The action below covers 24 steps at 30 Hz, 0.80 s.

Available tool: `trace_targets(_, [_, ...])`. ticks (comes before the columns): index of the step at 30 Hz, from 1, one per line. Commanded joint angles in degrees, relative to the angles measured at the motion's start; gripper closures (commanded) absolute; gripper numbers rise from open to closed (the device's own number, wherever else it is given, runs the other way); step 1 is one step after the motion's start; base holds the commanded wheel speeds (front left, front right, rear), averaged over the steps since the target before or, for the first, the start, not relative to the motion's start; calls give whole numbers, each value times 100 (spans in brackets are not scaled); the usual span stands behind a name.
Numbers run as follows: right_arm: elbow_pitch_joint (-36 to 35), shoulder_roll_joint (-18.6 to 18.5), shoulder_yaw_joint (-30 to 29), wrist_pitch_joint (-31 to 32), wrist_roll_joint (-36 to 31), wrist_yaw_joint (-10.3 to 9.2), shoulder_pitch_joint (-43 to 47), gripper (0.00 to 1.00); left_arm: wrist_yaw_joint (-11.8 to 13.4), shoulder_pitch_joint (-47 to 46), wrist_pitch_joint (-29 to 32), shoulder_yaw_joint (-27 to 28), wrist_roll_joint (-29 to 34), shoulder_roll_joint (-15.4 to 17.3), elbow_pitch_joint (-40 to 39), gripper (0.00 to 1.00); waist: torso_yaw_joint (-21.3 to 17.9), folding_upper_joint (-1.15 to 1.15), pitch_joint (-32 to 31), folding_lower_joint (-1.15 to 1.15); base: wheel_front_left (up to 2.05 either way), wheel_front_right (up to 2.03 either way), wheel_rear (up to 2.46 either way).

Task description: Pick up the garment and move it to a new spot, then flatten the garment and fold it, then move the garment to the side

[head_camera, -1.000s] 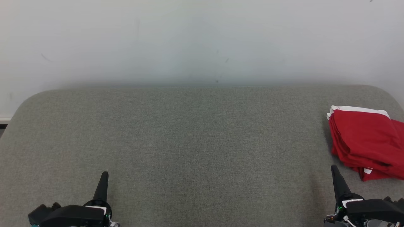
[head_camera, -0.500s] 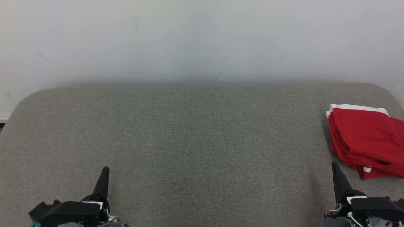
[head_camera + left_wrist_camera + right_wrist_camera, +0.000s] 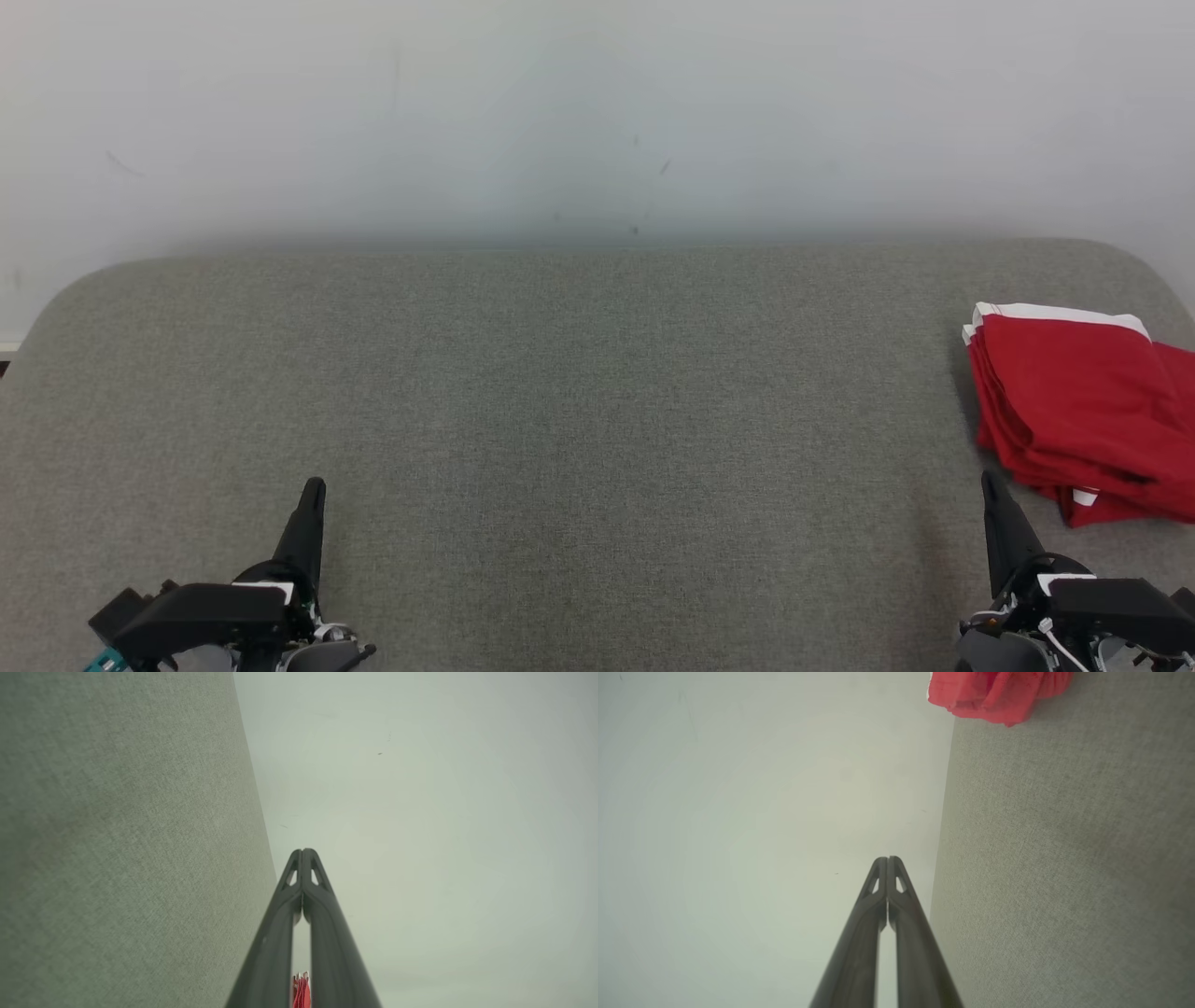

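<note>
Folded and lying at the right edge of the head view, about mid-height: red garment [image 3: 1074, 411] with white trim, resting on the grey fabric surface [image 3: 560, 420], partly cut off by the frame. Just beside its lower left corner in that frame: right gripper [image 3: 991, 478], fingers pressed together into one dark point, gripping nothing. Far across at the lower left of the frame, well apart from the cloth: left gripper [image 3: 315, 485], likewise closed tight and empty.

In the right wrist view, a red bunch at the top edge, right of centre, well above the closed fingertips at the middle. In the left wrist view, a sliver of red at the bottom edge, glimpsed through the narrow slot between the finger shanks, tips touching. Behind everything, a pale wall [image 3: 597, 112].
</note>
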Motion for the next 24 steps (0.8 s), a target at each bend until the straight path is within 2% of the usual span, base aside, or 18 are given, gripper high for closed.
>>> trace_targets(1, [8,-20,-1,8,80,6,-77,100,-50,-100,29,27,-112,-16,7,100,-2,0,3,0,0,0,0])
trace_targets(7, [16,-20,0,25,324,6,-86,100,-41,-133,91,46,-308,-25,25,100,-14,0,23,0,0,0,0])
trace_targets(24, [15,-19,0,25,289,6,-78,100,-39,-131,78,43,-288,-24,19,100,-14,0,23,0,0,0,0])
